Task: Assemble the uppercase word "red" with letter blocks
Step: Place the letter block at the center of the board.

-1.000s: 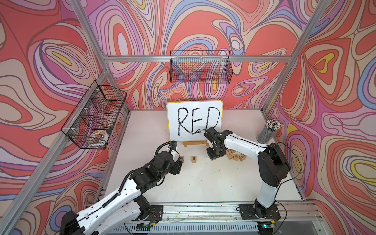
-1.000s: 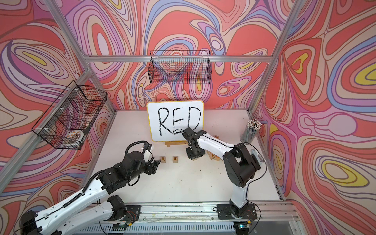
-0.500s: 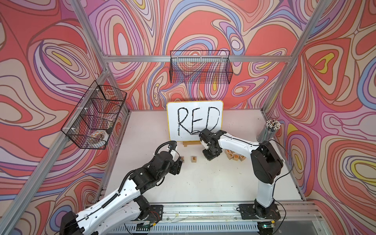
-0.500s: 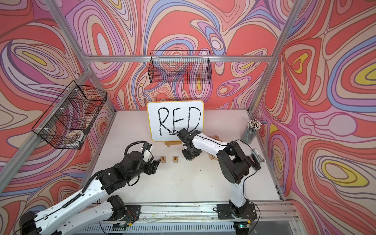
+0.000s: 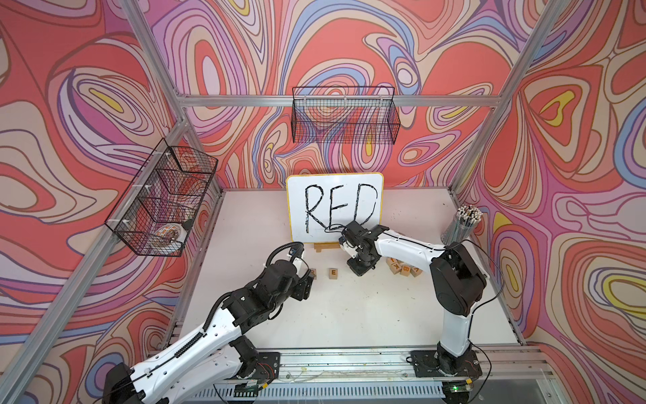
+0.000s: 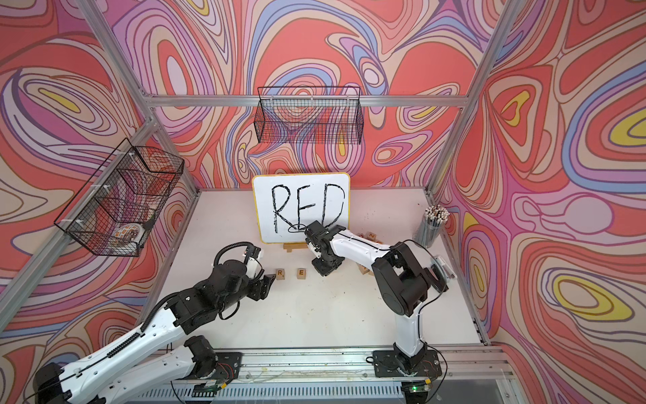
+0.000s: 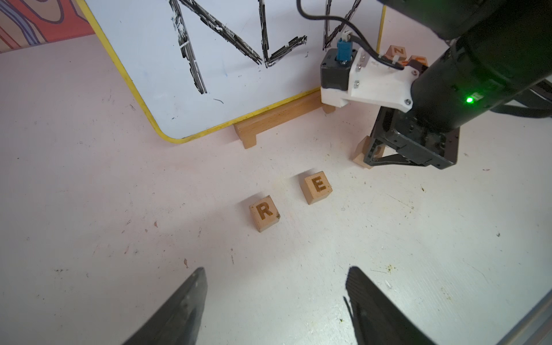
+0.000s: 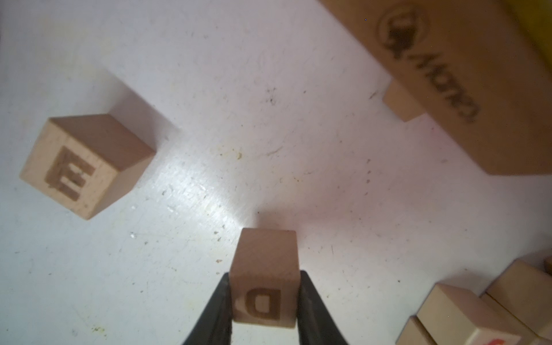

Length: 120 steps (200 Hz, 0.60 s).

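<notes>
The R block [image 7: 264, 212] and the E block [image 7: 317, 186] lie side by side on the white table with a small gap between them, R on the left; both top views show the pair, R [image 6: 280, 274] and E [image 6: 301, 273]. My right gripper [image 8: 265, 273] is shut on the D block [image 8: 264, 286], low over the table just right of the E block [image 8: 86, 167]. From the left wrist, a corner of that D block [image 7: 360, 153] shows under the right gripper [image 5: 361, 269]. My left gripper [image 7: 276, 277] is open and empty, just in front-left of the R block.
A whiteboard [image 5: 334, 206] with handwritten "RED" stands on a wooden stand [image 5: 323, 246] right behind the blocks. Several spare letter blocks [image 5: 403, 267] are heaped under the right arm. A cup of pencils [image 5: 461, 224] stands at the right wall. Wire baskets [image 5: 344, 119] [image 5: 164, 199] hang on the walls.
My right gripper has carried the D block a little to the left, closer to the E block. The left arm has stayed still.
</notes>
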Each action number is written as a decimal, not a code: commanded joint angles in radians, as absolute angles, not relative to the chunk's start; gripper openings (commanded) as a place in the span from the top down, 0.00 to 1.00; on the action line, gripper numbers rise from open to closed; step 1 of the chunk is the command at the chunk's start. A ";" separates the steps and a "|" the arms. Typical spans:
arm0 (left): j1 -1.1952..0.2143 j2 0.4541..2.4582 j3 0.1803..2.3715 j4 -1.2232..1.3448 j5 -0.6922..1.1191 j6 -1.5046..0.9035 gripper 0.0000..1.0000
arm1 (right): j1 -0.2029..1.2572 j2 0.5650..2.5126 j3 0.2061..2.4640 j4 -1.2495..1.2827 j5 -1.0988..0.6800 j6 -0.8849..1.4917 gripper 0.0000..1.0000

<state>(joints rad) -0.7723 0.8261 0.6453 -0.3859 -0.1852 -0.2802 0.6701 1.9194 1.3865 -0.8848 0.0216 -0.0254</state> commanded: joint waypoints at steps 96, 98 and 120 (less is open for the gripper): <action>-0.769 0.822 0.650 -0.402 -0.198 -0.278 0.24 | 0.676 1.946 1.370 -0.841 0.024 -0.047 0.64; -0.769 0.823 0.650 -0.401 -0.199 -0.279 0.24 | 0.676 1.944 1.370 -0.842 0.024 -0.047 0.64; -0.769 0.822 0.652 -0.402 -0.198 -0.278 0.24 | 0.676 1.935 1.368 -0.836 0.038 -0.042 0.61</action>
<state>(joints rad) -0.7723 0.8261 0.6453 -0.3859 -0.1848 -0.2802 0.6701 1.9339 1.3750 -0.8516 0.0219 -0.0406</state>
